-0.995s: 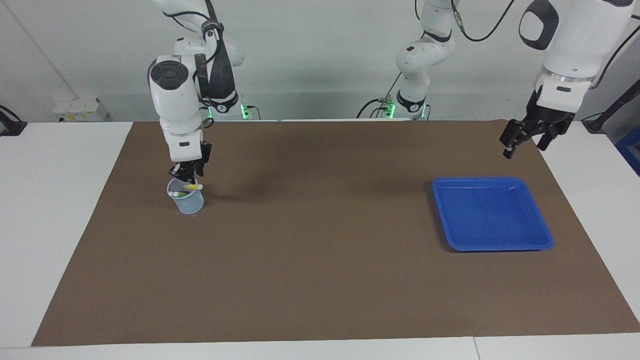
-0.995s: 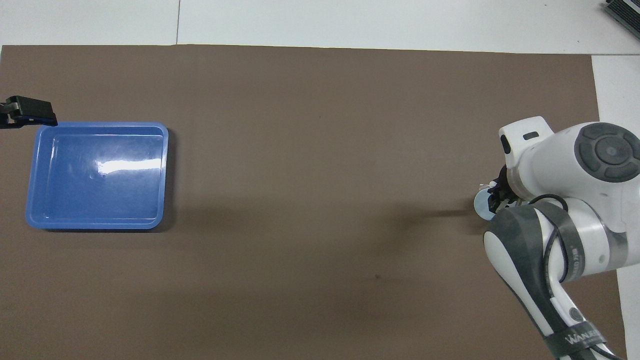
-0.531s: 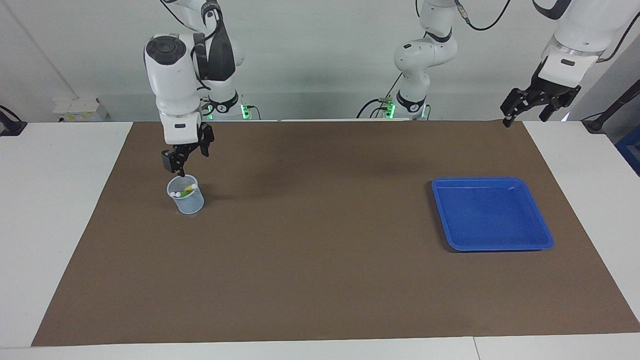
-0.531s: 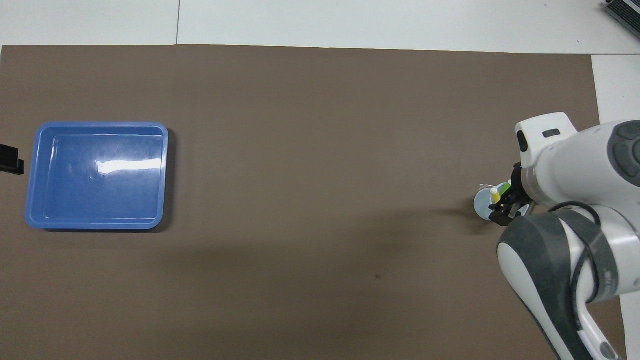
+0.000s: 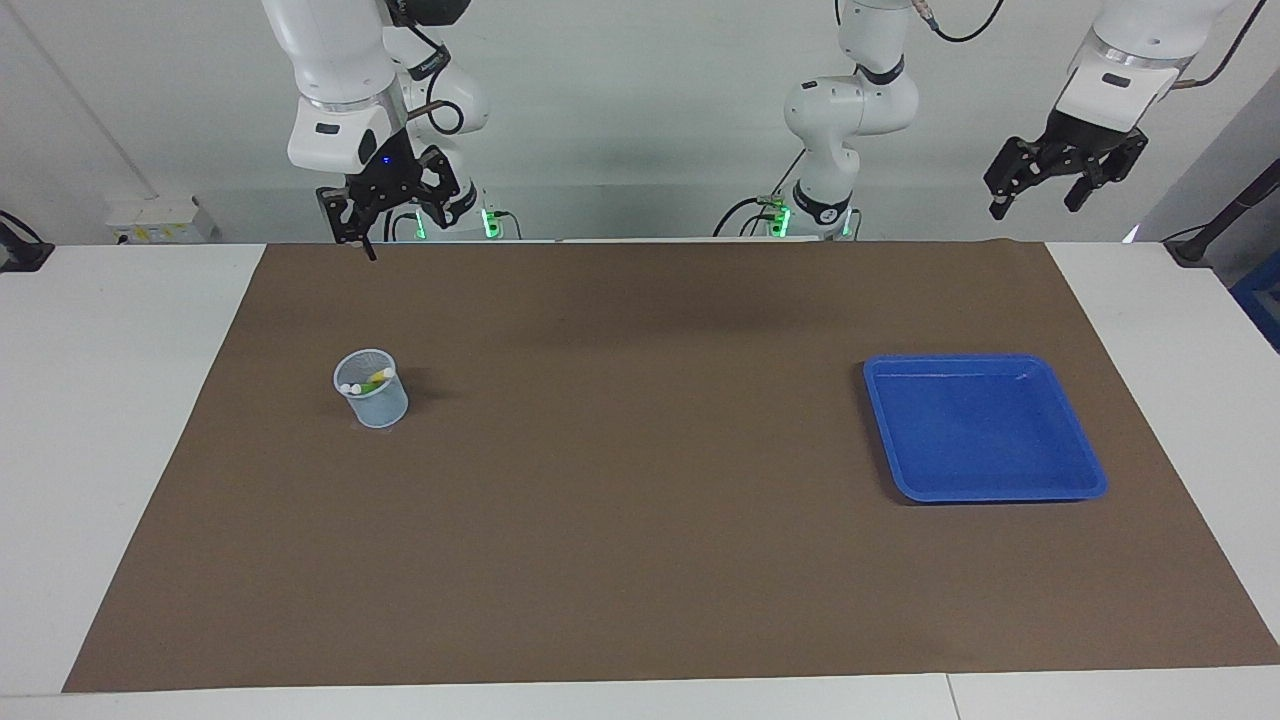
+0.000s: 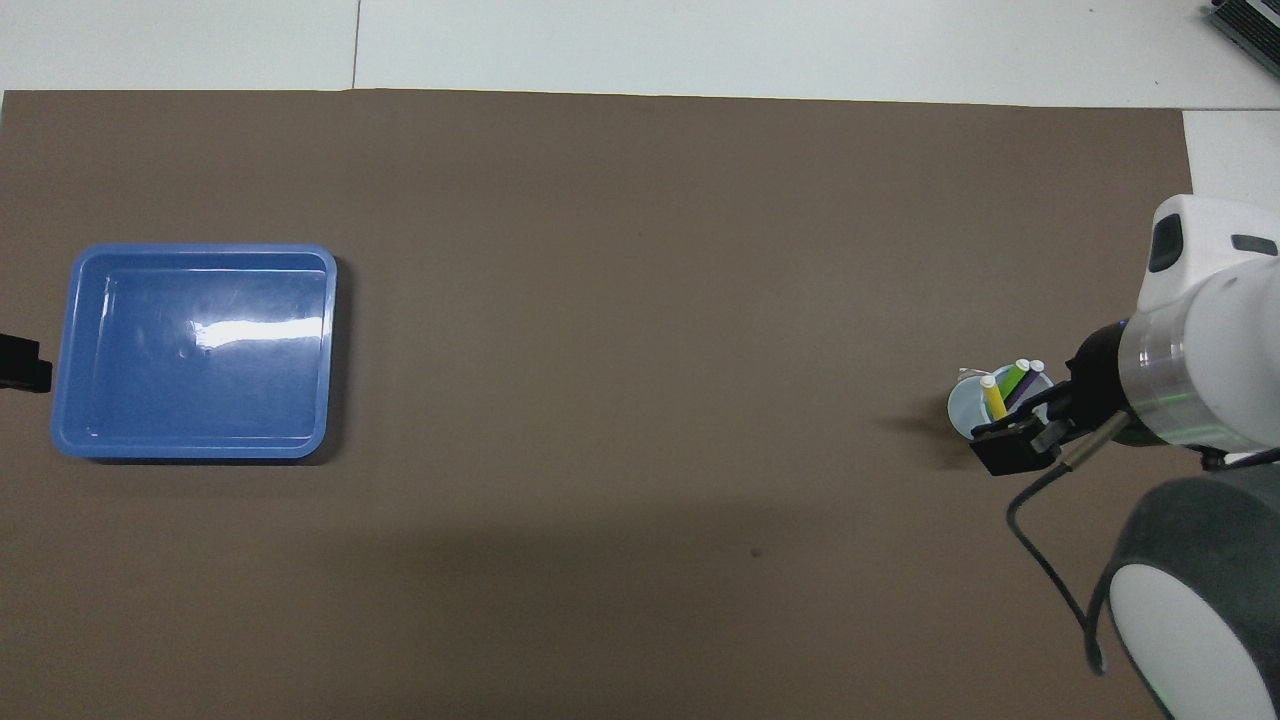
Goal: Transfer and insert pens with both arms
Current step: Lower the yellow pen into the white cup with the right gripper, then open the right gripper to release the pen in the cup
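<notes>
Standing in the cup: all three pens, both grippers up and empty.

Yellow pen, green pen and purple pen lean together in the small pale cup toward the right arm's end of the brown mat, pale ends up. Right gripper raised high over the cup, jaws wide, nothing held. Left gripper raised above the worktop corner, jaws spread, nothing held. Blue tray sits bare toward the left arm's end. Judgement: insertion looks done, next step is right gripper back down to the pens in the cup. Do it well by lowering straight over the cup so no finger clips a leaning pen or tips the light cup.
</notes>
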Motion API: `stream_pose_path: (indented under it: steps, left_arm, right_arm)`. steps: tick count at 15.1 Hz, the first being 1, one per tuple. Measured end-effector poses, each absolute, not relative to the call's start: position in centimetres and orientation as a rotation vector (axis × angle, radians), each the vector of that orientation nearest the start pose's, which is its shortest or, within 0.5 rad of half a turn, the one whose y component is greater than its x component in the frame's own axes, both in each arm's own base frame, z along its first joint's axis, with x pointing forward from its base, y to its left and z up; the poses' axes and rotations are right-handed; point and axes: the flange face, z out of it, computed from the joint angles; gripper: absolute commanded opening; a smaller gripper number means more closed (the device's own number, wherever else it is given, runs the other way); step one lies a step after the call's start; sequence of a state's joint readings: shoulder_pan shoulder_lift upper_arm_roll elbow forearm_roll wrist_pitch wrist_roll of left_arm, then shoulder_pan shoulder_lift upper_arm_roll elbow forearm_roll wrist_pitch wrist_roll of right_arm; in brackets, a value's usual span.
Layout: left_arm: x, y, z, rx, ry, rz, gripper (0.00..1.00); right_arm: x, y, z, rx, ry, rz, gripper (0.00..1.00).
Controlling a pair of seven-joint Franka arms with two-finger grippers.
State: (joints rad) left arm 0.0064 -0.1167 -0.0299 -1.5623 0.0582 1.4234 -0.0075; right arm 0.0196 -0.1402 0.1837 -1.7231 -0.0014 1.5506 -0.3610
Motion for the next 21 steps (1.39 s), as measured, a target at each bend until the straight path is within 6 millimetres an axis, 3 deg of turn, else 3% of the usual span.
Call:
stream_pose_path:
  steps: [5, 8, 12, 15, 21]
  left_arm:
    - [50.6, -0.6, 65.2, -3.082, 0.017, -0.001, 1.0]
    - [51.1, -0.5, 64.4, -3.083, 0.017, -0.034, 1.0]
    - [51.3, -0.6, 63.8, -3.105, 0.015, -0.048, 1.0]
    - [51.2, -0.8, 62.7, -3.166, 0.001, -0.016, 1.0]
    - [50.7, -0.6, 62.2, -3.176, -0.007, 0.016, 1.0]
  right_arm:
    - [50.6, 10.2, 61.3, -3.065, -0.774, 0.047, 1.0]
    - [52.2, 7.2, 59.9, -3.116, -0.471, 0.073, 1.0]
    - [53.3, 3.3, 58.6, -3.181, -0.357, 0.118, 1.0]
    - [53.4, 3.3, 58.2, -3.188, -0.361, 0.138, 1.0]
    - [53.3, 3.5, 58.2, -3.19, -0.352, 0.148, 1.0]
